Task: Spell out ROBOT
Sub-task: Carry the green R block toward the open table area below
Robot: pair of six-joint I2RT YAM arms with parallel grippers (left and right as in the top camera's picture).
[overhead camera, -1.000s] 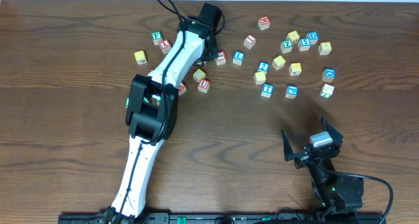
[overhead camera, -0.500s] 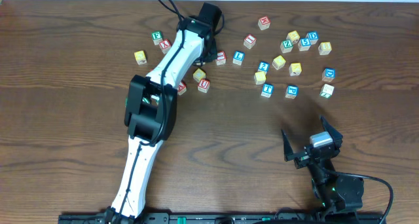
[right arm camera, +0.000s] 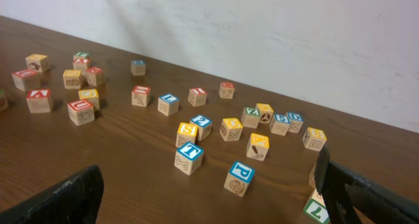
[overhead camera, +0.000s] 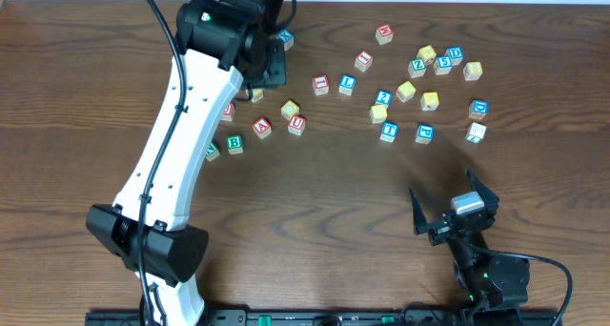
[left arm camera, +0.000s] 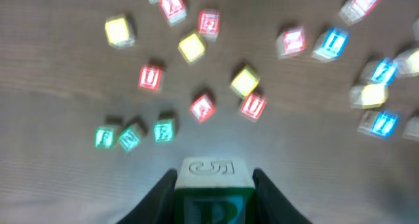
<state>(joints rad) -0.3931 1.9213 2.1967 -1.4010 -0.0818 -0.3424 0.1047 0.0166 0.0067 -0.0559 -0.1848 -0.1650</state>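
Note:
My left gripper (left arm camera: 214, 178) is shut on the green-lettered R cube (left arm camera: 214, 199) and holds it high above the table. In the overhead view the left gripper (overhead camera: 265, 69) points down and hides the cube. The green-lettered B cube (overhead camera: 233, 144) lies left of centre and also shows in the left wrist view (left arm camera: 163, 130). The blue-lettered T cube (overhead camera: 388, 131) lies right of centre and in front of my right gripper (right arm camera: 188, 157). A yellow-faced cube (overhead camera: 290, 109) sits by the red cubes; others (overhead camera: 430, 100) lie at the right. My right gripper (overhead camera: 453, 212) is open and empty.
Green F (left arm camera: 103, 137) and N (left arm camera: 129, 137) cubes lie left of the B cube. Red A (overhead camera: 262, 128) and U (overhead camera: 296, 124) cubes sit mid-table. Several blue, red and yellow cubes are scattered at the back right. The raised left arm (overhead camera: 181, 126) spans the left half.
The left arm has swung up and to the left, its elbow now near the front left. The green cubes left of centre are uncovered. The right arm has not moved.

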